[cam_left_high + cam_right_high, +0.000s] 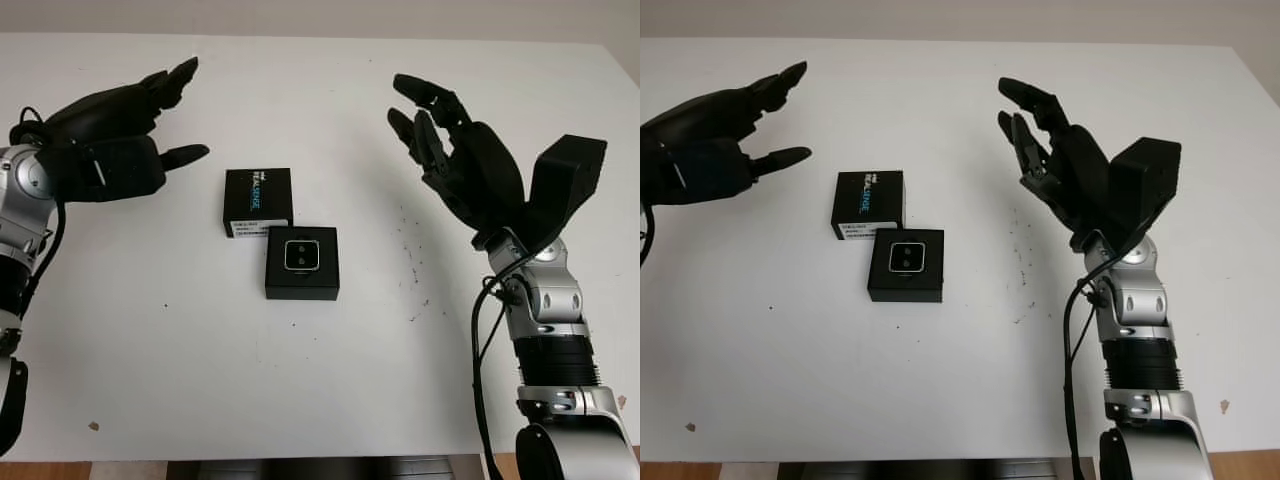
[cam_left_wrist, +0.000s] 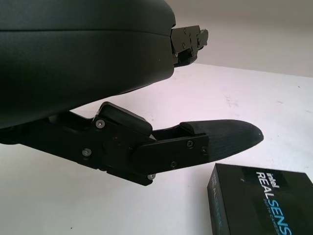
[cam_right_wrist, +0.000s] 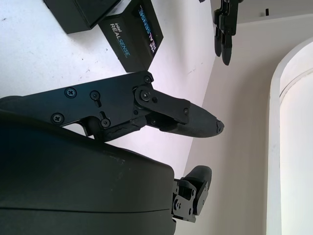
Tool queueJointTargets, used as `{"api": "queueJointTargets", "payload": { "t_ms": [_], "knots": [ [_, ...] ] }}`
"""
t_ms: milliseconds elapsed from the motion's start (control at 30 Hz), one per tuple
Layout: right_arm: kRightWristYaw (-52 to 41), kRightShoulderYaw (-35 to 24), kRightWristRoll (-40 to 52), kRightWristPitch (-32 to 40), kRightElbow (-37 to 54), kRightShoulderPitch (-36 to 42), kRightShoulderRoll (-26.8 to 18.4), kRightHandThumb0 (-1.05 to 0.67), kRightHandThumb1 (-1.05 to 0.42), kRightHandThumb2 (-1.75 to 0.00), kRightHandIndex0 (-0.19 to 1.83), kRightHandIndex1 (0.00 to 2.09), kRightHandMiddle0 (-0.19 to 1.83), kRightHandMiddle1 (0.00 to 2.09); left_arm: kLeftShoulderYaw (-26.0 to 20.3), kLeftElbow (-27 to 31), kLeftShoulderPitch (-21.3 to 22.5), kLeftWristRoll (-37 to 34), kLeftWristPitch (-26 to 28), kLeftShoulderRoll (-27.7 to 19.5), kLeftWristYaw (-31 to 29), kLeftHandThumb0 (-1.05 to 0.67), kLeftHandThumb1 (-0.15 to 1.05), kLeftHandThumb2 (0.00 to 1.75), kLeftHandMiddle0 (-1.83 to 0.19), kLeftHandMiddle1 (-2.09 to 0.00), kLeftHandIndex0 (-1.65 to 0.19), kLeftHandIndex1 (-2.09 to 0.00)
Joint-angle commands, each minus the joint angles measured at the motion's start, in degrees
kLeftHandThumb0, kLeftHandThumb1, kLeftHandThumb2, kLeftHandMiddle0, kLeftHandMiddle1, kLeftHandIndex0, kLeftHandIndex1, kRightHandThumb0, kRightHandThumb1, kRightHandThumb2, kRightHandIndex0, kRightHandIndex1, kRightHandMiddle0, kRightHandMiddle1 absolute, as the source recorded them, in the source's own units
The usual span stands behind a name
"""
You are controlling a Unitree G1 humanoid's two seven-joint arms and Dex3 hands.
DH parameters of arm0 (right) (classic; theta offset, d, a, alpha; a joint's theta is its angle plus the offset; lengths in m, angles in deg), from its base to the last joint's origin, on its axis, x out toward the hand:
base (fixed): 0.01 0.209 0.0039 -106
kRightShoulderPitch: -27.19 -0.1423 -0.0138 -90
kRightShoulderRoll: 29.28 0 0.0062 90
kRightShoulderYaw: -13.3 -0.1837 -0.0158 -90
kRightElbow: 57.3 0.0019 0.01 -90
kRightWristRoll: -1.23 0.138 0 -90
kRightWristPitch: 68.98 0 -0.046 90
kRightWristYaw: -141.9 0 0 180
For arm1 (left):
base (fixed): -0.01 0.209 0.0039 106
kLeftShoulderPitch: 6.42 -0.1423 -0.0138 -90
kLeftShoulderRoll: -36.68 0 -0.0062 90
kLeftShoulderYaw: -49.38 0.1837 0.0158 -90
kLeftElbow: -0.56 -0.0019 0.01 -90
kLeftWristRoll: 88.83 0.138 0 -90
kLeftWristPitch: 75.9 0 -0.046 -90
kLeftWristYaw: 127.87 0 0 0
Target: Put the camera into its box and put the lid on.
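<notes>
Camera [image 1: 301,255] sits in its box [image 1: 302,287]; our left hand [image 1: 105,140] and right hand [image 1: 462,160] hover empty, fingers apart. Grabbing the lid [image 1: 258,200] carelessly could knock the touching box.

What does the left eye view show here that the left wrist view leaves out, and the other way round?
From the left eye view: the black square box base with the small silver camera seated in it, and the open right hand over the table's right side. From the left wrist view: the screws along the left hand's finger, seen close. Shared: the white table, the open left hand on the left, and the black lid with RealSense lettering, lying beside the box, not yet on it.
</notes>
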Motion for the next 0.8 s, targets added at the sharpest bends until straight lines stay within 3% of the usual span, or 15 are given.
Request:
{"api": "queueJointTargets", "payload": {
  "t_ms": [0, 767],
  "knots": [
    [-0.12, 0.14, -0.22, -0.02, 0.7, 0.67, -0.4, -0.54, -1.05, -0.66, 0.12, 0.07, -0.19, 0.75, 0.49, -0.19, -1.31, -0.02, -1.04, -0.3, -0.32, -0.95, 1.05, 0.58, 0.16, -0.05, 0.19, 0.0],
    [0.93, 0.42, -1.04, 2.67, 2.21, 1.45, -0.04, -0.56, -1.05, -0.65, 0.15, 0.08, -0.15, 0.69, 5.62, -7.07, 1.57, 4.57, -2.56, 3.75, -0.55, -1.05, 1.05, 0.25, 0.13, -0.06, 0.19, -0.05]
  ]
}}
